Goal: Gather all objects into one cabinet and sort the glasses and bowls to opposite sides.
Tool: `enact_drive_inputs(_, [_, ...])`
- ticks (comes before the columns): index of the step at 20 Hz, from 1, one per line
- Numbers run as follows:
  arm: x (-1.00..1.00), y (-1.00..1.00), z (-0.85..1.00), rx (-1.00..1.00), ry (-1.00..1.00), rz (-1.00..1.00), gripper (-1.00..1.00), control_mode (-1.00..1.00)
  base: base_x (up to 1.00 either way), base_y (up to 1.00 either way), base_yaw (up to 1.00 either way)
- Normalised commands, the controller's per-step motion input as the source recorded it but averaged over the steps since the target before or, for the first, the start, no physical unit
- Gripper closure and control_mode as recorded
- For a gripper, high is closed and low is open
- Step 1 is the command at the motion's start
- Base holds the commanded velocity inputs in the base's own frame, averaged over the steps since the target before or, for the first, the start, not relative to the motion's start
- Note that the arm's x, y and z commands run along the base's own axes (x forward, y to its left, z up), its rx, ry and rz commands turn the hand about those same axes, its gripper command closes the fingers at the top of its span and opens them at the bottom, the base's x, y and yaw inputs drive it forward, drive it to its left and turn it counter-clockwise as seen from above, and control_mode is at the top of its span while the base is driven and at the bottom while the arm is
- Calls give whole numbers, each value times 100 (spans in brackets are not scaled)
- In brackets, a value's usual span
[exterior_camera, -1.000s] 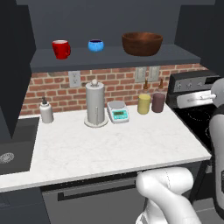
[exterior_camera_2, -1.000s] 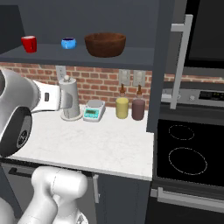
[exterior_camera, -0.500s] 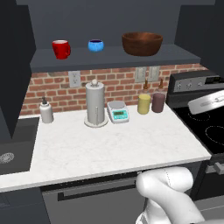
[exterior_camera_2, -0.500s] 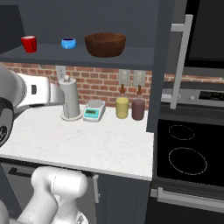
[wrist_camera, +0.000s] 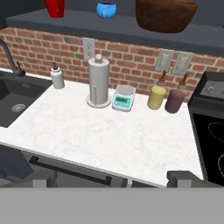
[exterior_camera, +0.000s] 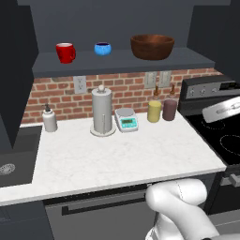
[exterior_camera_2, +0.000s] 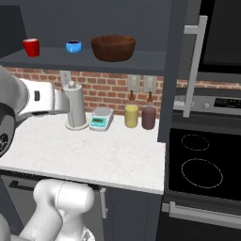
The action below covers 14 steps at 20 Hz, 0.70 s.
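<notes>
The mug (exterior_camera: 65,52), blue cup (exterior_camera: 102,48) and bowl (exterior_camera: 152,46) sit on the shelf (exterior_camera: 117,62). The gripper (wrist_camera: 107,178) is wide open, holding nothing.

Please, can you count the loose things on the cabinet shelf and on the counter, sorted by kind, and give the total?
Red mug: 1
Blue round vessel: 1
Brown wooden bowl: 1
Soap bottle: 1
Paper towel holder: 1
Kitchen scale: 1
Canisters, yellow and dark red: 2
Total: 8
</notes>
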Motion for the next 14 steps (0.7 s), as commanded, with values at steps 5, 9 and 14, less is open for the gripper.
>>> enact_drive_inputs(5, [-8, -2, -16, 0, 0, 3, -100, -100, 0, 0, 0])
enact_drive_inputs(9, [-15, -5, -18, 0, 0, 1, -100, -100, 0, 0, 0])
enact_drive_inputs(14, [-16, 0, -17, 0, 0, 0, -100, -100, 0, 0, 0])
